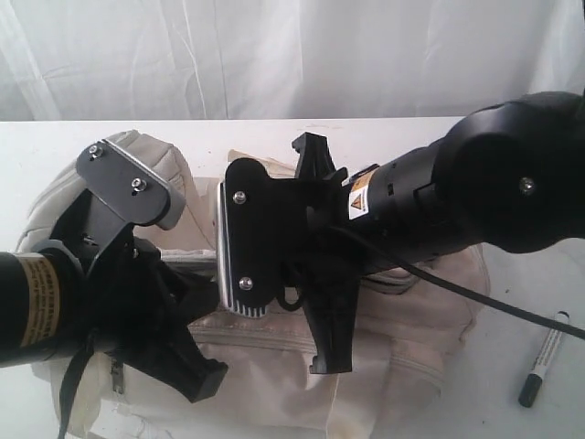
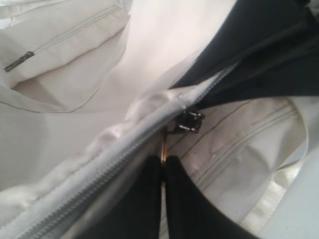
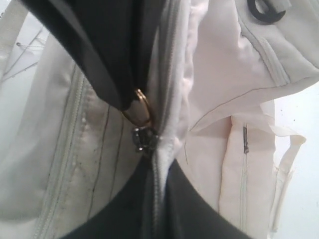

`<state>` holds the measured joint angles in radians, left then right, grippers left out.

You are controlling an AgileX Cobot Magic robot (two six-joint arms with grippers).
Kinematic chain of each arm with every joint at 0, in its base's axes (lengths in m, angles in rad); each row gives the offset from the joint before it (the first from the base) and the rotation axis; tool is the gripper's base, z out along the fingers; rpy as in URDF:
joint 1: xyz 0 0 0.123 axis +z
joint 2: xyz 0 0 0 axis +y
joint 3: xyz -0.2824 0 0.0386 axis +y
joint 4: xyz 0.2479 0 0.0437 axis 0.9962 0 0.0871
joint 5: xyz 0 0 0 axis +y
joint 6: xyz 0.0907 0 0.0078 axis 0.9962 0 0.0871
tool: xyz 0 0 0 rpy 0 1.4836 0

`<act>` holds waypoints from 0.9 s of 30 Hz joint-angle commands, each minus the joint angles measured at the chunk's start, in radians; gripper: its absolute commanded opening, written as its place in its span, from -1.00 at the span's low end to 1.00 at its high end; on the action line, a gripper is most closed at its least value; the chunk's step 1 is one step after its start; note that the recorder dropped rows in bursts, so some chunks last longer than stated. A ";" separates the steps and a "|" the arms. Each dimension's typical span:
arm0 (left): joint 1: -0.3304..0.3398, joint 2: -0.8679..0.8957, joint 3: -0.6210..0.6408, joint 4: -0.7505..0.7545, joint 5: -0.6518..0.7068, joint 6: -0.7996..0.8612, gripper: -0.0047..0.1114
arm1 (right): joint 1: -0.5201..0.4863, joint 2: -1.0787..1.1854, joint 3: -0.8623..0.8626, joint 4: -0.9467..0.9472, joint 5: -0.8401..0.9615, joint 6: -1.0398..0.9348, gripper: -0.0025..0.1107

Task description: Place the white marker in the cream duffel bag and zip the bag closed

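The cream duffel bag (image 1: 402,366) lies on the white table under both arms. In the left wrist view my left gripper (image 2: 163,158) is shut on the gold ring of the zip pull, just behind the dark slider (image 2: 188,122). My right gripper (image 3: 158,167) is shut on the grey zipper edge of the bag's top flap, right beside the slider (image 3: 144,138) and the gold ring (image 3: 141,107). The two grippers face each other almost tip to tip. The white marker (image 1: 546,358), with its dark cap, lies on the table to the right of the bag, outside it.
A black cable (image 1: 475,297) hangs from the right arm across the bag. A pocket zipper (image 2: 20,60) and a black strap loop (image 3: 264,12) show on the bag. White curtain (image 1: 274,55) hangs behind the table (image 1: 530,274).
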<state>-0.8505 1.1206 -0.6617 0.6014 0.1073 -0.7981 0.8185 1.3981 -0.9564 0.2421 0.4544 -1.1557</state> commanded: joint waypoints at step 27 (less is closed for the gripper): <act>0.001 -0.138 -0.003 0.083 -0.011 -0.017 -0.92 | -0.001 -0.025 0.001 -0.064 0.051 0.085 -0.96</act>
<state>-0.8523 0.9574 -0.6601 0.6542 0.1459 -0.8061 0.8268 1.3776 -0.9634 0.2042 0.4697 -1.0817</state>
